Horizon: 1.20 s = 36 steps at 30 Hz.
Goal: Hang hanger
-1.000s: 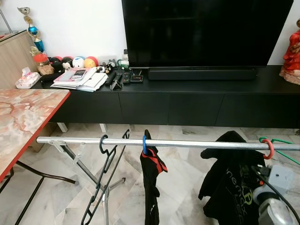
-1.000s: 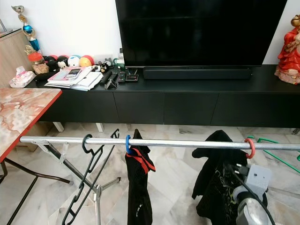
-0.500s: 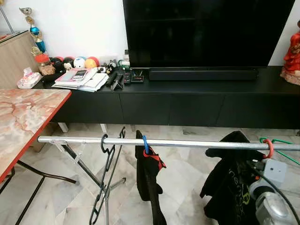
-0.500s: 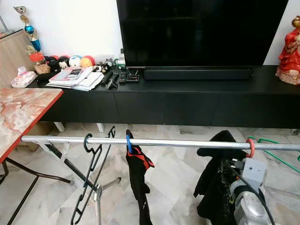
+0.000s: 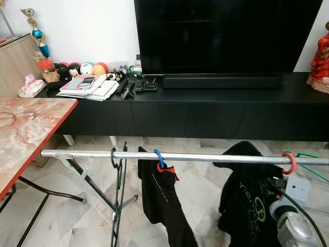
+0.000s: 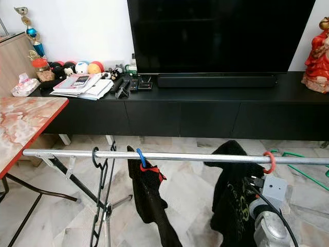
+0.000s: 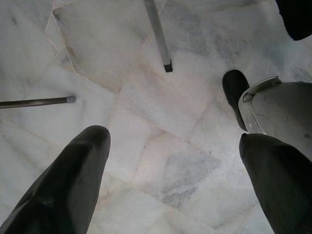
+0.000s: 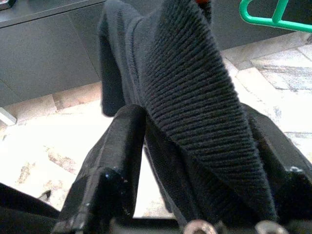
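Observation:
A silver rail (image 5: 205, 157) runs across in front of me. A bare black hanger (image 5: 117, 175) hangs from it at the left. A blue hanger (image 5: 159, 158) beside it carries a black and red garment (image 5: 164, 200). Further right a red hanger (image 5: 289, 163) holds a black knit garment (image 5: 247, 195). My right arm (image 5: 293, 226) is low at the right, next to that garment. In the right wrist view my right gripper (image 8: 190, 117) is open, its fingers (image 8: 114, 156) spread with the knit cloth (image 8: 195, 97) lying between them. My left gripper (image 7: 170, 139) hangs open over the marble floor.
A green hanger (image 5: 308, 156) hangs at the far right. A marble-topped table (image 5: 25, 128) with a red edge stands left. The rack's folding legs (image 5: 92, 188) cross under the rail. A black TV cabinet (image 5: 216, 110) lies behind.
The red hanger has slid a little left along the rail, and its garment swung left. The black hanger has turned edge-on, and the blue hanger's garment swung out to the right.

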Tool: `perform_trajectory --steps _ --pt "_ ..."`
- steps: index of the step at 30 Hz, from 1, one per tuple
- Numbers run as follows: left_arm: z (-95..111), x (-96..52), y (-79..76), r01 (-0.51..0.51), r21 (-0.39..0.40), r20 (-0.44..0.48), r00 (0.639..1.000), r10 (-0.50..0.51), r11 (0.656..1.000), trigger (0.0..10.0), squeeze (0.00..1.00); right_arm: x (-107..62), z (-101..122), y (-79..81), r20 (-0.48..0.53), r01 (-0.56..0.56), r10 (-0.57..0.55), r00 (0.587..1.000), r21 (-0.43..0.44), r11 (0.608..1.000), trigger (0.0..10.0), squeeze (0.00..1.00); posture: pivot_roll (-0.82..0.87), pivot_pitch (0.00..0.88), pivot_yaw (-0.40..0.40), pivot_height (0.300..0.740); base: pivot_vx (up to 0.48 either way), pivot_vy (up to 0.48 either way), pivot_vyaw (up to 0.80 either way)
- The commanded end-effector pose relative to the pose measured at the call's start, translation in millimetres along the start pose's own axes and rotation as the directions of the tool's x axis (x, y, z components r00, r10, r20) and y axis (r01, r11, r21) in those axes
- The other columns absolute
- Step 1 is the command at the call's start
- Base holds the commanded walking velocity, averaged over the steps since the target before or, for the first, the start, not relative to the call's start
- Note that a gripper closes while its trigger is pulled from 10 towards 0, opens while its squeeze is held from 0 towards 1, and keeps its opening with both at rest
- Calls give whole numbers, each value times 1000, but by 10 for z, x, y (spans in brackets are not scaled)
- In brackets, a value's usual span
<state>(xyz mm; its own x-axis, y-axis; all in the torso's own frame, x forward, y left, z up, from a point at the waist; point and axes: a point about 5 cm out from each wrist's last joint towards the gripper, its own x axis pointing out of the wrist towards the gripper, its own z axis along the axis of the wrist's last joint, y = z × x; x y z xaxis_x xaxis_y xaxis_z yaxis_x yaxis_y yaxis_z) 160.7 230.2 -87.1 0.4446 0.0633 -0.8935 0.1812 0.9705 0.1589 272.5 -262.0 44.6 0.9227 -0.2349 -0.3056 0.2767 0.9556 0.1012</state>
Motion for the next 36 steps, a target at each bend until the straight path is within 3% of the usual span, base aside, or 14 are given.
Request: perform_trajectory --steps 1,26,32,36 --pt "-46 -9 37 -10 25 -21 1000 10 1000 10000 0 9 13 51 13 -8 7 1000 7 1000 0 0 11 0 67 740 0 0 0" --pt "-35 -8 44 -15 31 -20 1000 15 999 10000 0 -4 17 179 28 -16 15 999 32 999 0 0 19 0 66 740 0 0 0" --pt "-32 -9 49 -20 28 -16 1000 21 999 10000 0 -62 135 204 149 -17 8 989 59 998 0 0 19 0 62 740 0 0 0" --pt "-30 -9 52 -24 24 -13 1000 24 999 10000 0 -161 173 189 230 -25 20 973 21 999 0 0 19 0 60 740 0 0 0"
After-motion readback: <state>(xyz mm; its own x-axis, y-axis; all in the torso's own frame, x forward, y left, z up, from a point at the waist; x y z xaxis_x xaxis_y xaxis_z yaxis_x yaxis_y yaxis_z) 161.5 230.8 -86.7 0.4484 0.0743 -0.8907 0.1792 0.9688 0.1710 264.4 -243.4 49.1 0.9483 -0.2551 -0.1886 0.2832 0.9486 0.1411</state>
